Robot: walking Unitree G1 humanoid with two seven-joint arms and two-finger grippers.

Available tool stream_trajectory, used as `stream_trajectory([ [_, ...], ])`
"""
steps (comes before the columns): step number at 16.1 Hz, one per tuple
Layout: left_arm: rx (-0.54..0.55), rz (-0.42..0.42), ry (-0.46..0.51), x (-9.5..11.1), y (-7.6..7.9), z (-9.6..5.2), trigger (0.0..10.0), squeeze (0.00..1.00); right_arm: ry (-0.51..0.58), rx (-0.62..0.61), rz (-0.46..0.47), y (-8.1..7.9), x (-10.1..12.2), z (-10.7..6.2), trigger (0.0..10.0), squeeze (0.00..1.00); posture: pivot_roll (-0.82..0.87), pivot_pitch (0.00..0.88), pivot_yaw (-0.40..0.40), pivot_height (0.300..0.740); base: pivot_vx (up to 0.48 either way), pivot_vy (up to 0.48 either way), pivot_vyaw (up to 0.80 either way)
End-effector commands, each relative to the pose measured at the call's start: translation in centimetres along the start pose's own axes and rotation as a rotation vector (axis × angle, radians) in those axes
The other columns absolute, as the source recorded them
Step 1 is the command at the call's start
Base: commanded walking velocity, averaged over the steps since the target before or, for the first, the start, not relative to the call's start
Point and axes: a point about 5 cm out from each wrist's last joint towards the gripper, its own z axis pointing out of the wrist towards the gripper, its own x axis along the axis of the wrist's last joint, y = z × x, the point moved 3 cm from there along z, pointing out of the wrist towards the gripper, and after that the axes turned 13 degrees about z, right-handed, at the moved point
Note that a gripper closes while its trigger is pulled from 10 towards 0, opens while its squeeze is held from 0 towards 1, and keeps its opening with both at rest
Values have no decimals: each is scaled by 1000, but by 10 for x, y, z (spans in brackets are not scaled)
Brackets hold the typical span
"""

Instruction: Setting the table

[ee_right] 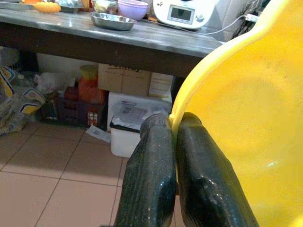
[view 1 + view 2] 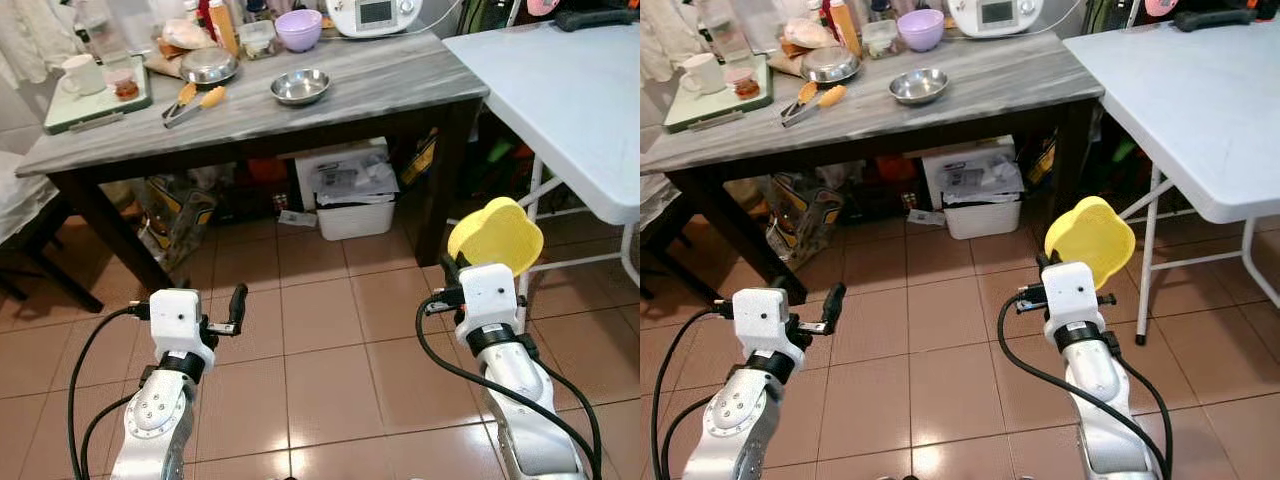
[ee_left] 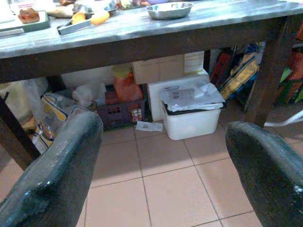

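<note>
My right gripper (image 1: 173, 142) is shut on the rim of a yellow plastic plate (image 2: 497, 235), held up over the tiled floor near the white folding table (image 2: 570, 90). In the right wrist view the two black fingers (image 1: 149, 175) pinch the yellow plate (image 1: 246, 123) edge. My left gripper (image 2: 236, 310) hangs open and empty over the floor, its fingers (image 3: 57, 179) spread wide. On the grey wooden table (image 2: 380, 85) ahead lie a steel bowl (image 2: 300, 86), a second steel bowl (image 2: 208, 66), tongs (image 2: 192, 104) and a purple bowl (image 2: 299, 28).
A tray (image 2: 95, 100) with a white mug (image 2: 82, 74) sits at the grey table's left end, a white kitchen machine (image 2: 375, 14) at the back. Under that table stand a white bin (image 2: 355, 205), boxes and bags. Tiled floor (image 2: 320, 340) lies between me and the tables.
</note>
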Motion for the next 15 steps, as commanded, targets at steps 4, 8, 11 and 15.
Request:
stream_trajectory([
  [4, 16, 9, 8, 1, -6, -5, 10000, 0, 11, 37, 2, -12, 6, 2, 10000, 0, -119, 108, 119, 740, 372, 0, 0],
  [8, 4, 7, 11, 2, -3, -5, 10000, 0, 10, 64, 2, -17, 6, 2, 10000, 0, -119, 113, 121, 740, 400, 0, 0],
  [11, -3, 9, 21, 5, -3, -2, 10000, 0, 8, 77, -1, -21, 5, 2, 10000, 0, -115, 110, 121, 740, 416, 0, 0],
  [15, -8, 11, 27, 7, -3, 0, 10000, 0, 12, 79, 2, -24, 6, 4, 10000, 0, -111, 110, 125, 740, 421, 0, 0],
])
